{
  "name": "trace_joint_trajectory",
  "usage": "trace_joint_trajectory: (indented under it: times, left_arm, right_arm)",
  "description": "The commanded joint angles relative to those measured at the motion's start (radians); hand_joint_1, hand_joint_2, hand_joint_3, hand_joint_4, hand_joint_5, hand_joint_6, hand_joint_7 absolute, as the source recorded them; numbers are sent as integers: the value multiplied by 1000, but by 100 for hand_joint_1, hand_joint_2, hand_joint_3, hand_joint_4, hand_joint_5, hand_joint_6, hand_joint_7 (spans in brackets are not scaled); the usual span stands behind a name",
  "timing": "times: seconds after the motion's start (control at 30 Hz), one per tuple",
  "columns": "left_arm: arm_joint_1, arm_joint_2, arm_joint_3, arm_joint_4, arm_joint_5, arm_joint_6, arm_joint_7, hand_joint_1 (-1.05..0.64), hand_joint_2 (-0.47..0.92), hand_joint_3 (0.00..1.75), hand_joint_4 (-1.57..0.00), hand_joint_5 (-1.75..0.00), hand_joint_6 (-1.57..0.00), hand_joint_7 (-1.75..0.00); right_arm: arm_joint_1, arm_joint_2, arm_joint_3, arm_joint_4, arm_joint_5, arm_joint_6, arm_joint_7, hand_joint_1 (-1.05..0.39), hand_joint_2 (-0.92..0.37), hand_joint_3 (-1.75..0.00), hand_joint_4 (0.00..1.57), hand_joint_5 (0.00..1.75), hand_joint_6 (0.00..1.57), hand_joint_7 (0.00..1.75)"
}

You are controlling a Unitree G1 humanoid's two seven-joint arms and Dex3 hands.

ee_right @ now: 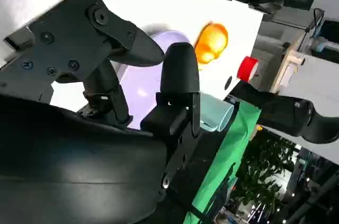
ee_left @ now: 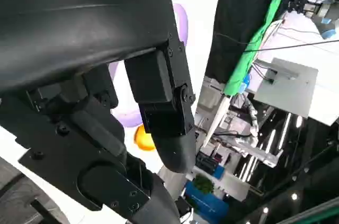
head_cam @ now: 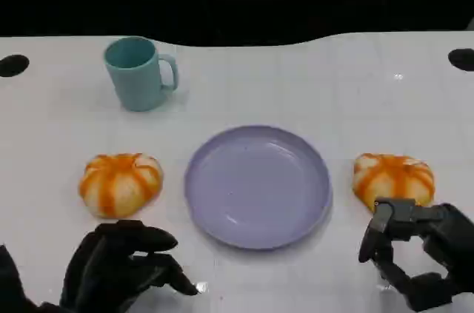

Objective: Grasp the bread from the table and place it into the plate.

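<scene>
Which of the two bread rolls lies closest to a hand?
The right roll, nearly touching the right hand; the left roll lies farther from the left hand.

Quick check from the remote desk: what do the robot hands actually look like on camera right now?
Both are matte black. The left robot hand has rounded, smooth fingers; the right robot hand looks blockier, with boxy segments. The wrist views show a rounded glossy shell, flat plates with visible screws, and smooth rounded fingertips.

Two bread buns (head_cam: 120, 183) (head_cam: 393, 177), one purple plate (head_cam: 257, 184), one teal mug (head_cam: 138, 73), on white table (head_cam: 311, 83).
</scene>
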State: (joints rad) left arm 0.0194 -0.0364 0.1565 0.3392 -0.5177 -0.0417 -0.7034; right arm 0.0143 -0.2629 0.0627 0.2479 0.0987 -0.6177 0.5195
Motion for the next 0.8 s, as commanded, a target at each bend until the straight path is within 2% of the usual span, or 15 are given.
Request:
trace_joint_trajectory:
  times: [0.03, 0.8]
  left_arm:
    - [-2, 17, 8, 3, -1, -1, -7, -94, 61, 0, -157, -47, -157, 0]
    - [-2, 15, 8, 2, 0, -2, -5, -94, 61, 0, -157, -47, -157, -1]
  right_arm:
    - [0, -11, -8, 0, 2, 3, -3, -15, -42, -124, 76, 175, 71, 129]
    - [-4, -9, -9, 8, 6, -6, 2, -14, -42, -123, 77, 175, 72, 129]
